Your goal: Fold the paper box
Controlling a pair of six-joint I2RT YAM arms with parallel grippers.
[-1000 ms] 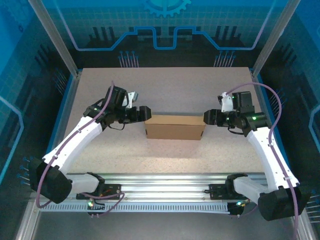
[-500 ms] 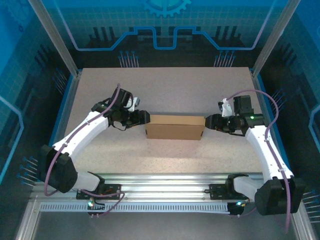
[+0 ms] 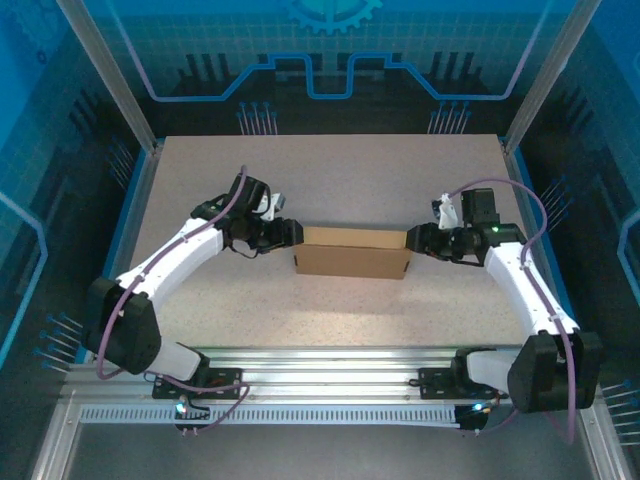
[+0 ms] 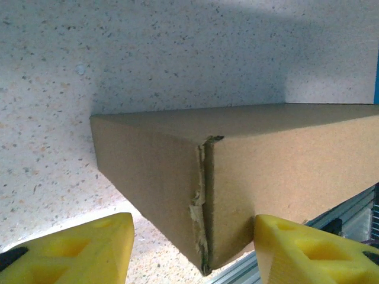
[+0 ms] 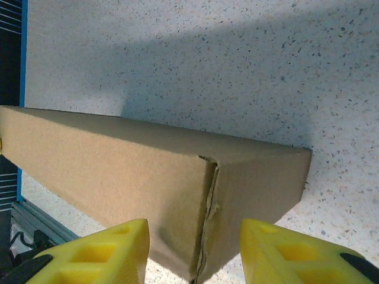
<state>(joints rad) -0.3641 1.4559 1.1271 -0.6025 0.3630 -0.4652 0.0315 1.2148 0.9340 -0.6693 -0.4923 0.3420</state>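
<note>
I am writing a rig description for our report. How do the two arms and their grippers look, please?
Both the left arm and the right arm have white shells, black joints and a purple cable looping alongside. The left gripper and right gripper are black, with yellow fingers that have triangular cut-outs.

Overhead; wrists close at paper box point(image 3: 352, 255)

The paper box point(image 3: 353, 255) fills the gap between left tool point(image 3: 298, 233) and right tool point(image 3: 409, 241); table point(image 3: 330, 175) beyond lies open.
</note>
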